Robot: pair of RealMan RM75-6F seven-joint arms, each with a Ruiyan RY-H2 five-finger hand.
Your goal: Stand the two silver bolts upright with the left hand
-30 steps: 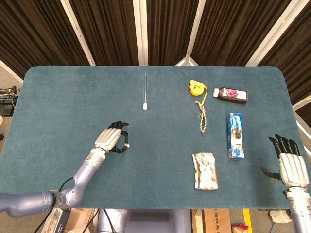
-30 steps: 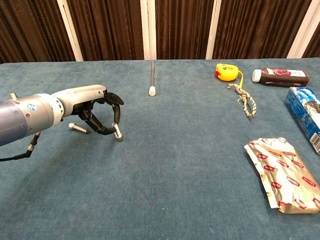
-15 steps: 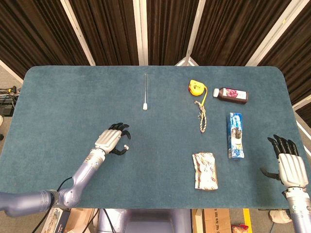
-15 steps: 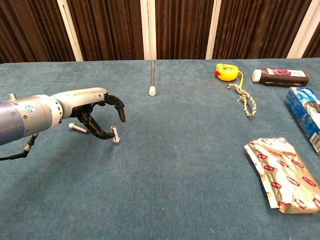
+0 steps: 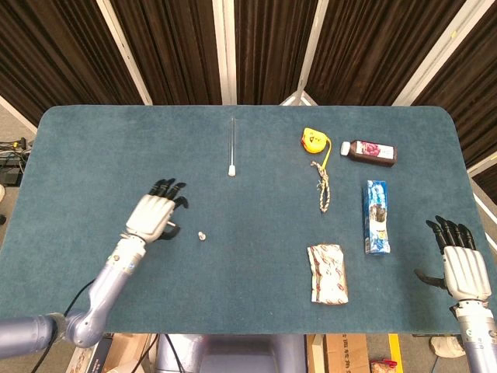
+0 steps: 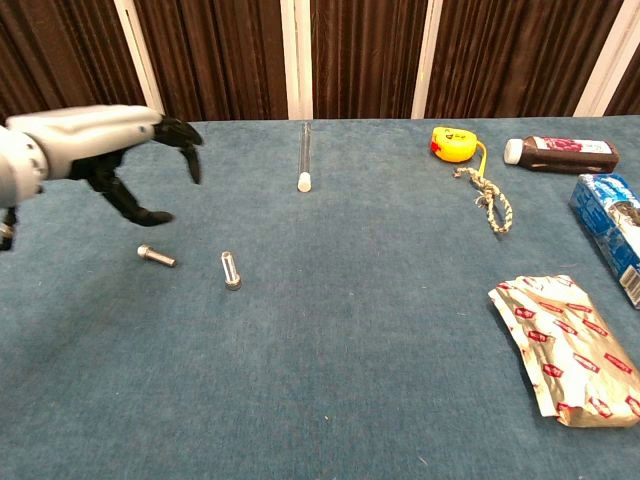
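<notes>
One silver bolt (image 6: pixel 231 271) stands upright on its head on the blue table cloth; from above it shows as a small dot (image 5: pixel 201 234). The second silver bolt (image 6: pixel 156 256) lies on its side to the left of it, and in the head view it peeks out at the edge of my left hand (image 5: pixel 172 228). My left hand (image 6: pixel 112 143) hovers above the lying bolt with fingers spread, holding nothing (image 5: pixel 154 214). My right hand (image 5: pixel 465 266) hovers at the table's right front corner, fingers extended and empty.
A thin glass tube (image 6: pixel 304 155) lies at the back centre. To the right are a yellow tape measure (image 6: pixel 450 143), a knotted rope (image 6: pixel 487 202), a dark bottle (image 6: pixel 560 153), a blue packet (image 6: pixel 610 228) and a foil packet (image 6: pixel 565 346).
My left hand has let go of the bolt, lifted and drawn back to the left, opening its fingers. The bolt now stands alone. The right hand barely moved.
</notes>
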